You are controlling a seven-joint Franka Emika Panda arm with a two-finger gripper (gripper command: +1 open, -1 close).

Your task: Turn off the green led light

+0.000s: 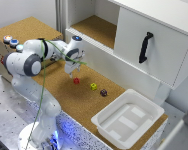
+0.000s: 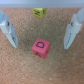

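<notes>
Small pink letter cube (image 2: 40, 48) on cork counter (image 1: 69, 95) sits well below parted, empty jaws; small pale green-teal round led cap (image 1: 19, 48) lies far at ten o'clock, so risk is grabbing cube instead.

Green led light (image 1: 19, 48): small round cap, pale green-teal. Location: top of raised cork-covered block at exterior view's left, near its front edge. Position: one of three alike round caps in row, end nearest robot arm; touching or just beside blue cap, red-and-white cap beyond that. Pose: flat-seated, face up. Partly hidden by arm's white shoulder. Lit or unlit: cannot tell. Not visible in wrist view.
</notes>
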